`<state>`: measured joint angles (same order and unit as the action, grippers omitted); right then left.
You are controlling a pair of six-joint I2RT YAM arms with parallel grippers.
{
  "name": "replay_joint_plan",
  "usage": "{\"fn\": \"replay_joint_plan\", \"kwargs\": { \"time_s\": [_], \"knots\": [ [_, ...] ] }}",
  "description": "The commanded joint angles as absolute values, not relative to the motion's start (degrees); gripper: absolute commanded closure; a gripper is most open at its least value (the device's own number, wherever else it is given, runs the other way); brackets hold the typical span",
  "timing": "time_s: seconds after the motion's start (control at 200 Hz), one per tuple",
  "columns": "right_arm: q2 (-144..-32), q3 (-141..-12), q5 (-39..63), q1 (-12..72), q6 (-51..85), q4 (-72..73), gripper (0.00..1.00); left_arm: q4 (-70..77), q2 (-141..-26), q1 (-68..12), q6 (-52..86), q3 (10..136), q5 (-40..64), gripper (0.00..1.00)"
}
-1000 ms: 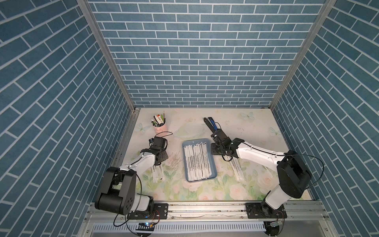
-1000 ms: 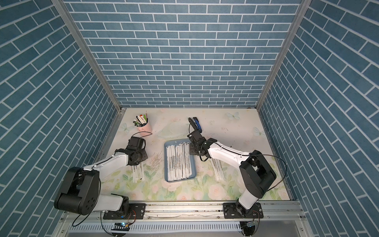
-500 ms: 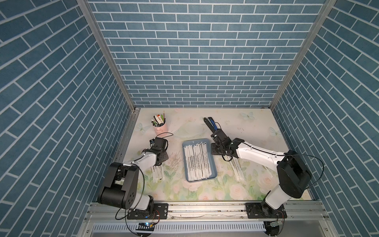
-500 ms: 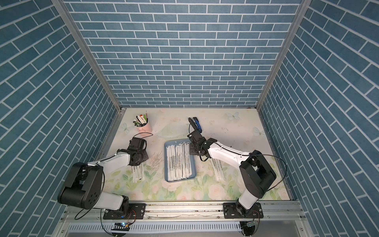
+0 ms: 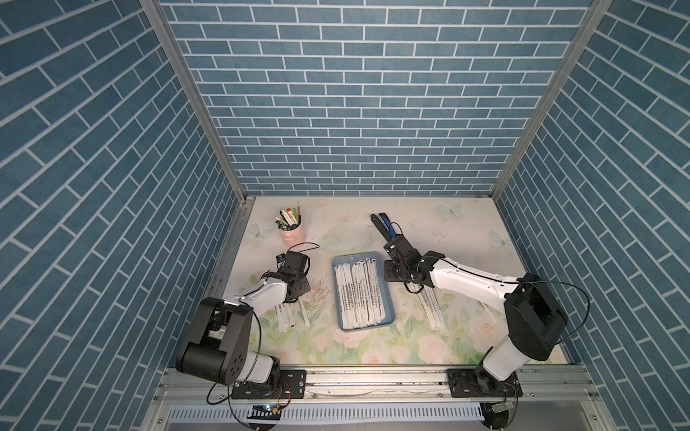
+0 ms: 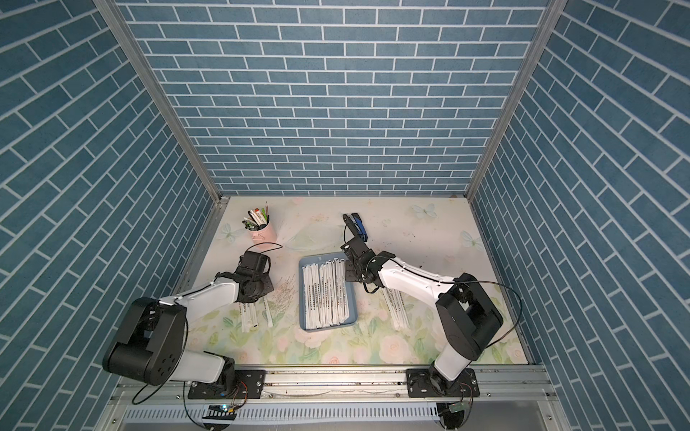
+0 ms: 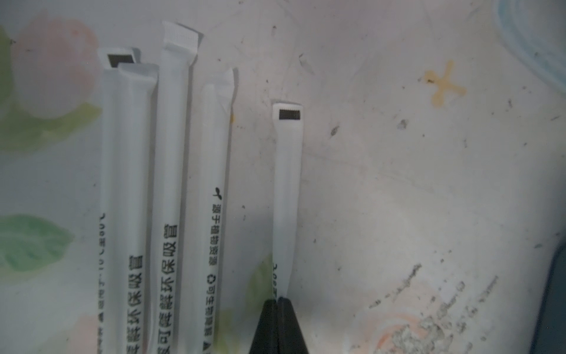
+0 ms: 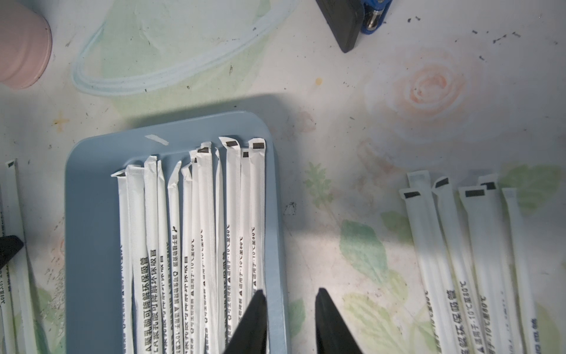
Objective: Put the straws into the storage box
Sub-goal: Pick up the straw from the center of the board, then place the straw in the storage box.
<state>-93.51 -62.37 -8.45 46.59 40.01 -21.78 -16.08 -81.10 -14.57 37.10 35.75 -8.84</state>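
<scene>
Left pincer [image 7: 278,303] closed on single straw [image 7: 286,190]; slick paper wrap, flat crimped end: risk of slip or buckle on lift. Loose straws [image 7: 171,184] alongside on floral worktop [image 7: 398,184]. Storage box [image 8: 92,245] centre: smooth blue-grey plastic, low rim, rounded corners, boxed straws [image 8: 205,230] lengthwise inside. Right pincer [image 8: 291,298] part-open, empty, over rim; further straws [image 8: 477,245] beyond
</scene>
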Motion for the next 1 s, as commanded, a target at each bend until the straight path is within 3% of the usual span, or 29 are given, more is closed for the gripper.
{"fn": "replay_joint_plan", "kwargs": {
  "time_s": [0.0,0.26,0.505,0.75,0.995],
  "knots": [
    [-92.06,-61.81,-9.76,46.36,38.28,-21.80,0.71,-21.26,-78.03,-15.80,38.52,37.45,-9.04,1.00],
    [-89.25,-60.22,-8.88,42.47,37.69,-21.71,0.71,-29.69,-74.20,-27.83,45.27,47.94,-11.36,1.00],
    [-85.03,-58.92,-10.18,36.96,35.70,-23.14,0.71,-24.03,-86.54,-42.09,50.56,60.27,-10.04,1.00],
    [-82.33,-57.60,-10.33,34.72,35.19,-24.09,0.71,-14.53,-99.37,-48.57,54.70,64.49,-4.90,1.00],
    [-81.39,-56.73,-10.26,34.63,35.33,-24.24,0.72,-10.60,-105.01,-51.14,57.43,64.99,-3.14,1.00]
  ]
}}
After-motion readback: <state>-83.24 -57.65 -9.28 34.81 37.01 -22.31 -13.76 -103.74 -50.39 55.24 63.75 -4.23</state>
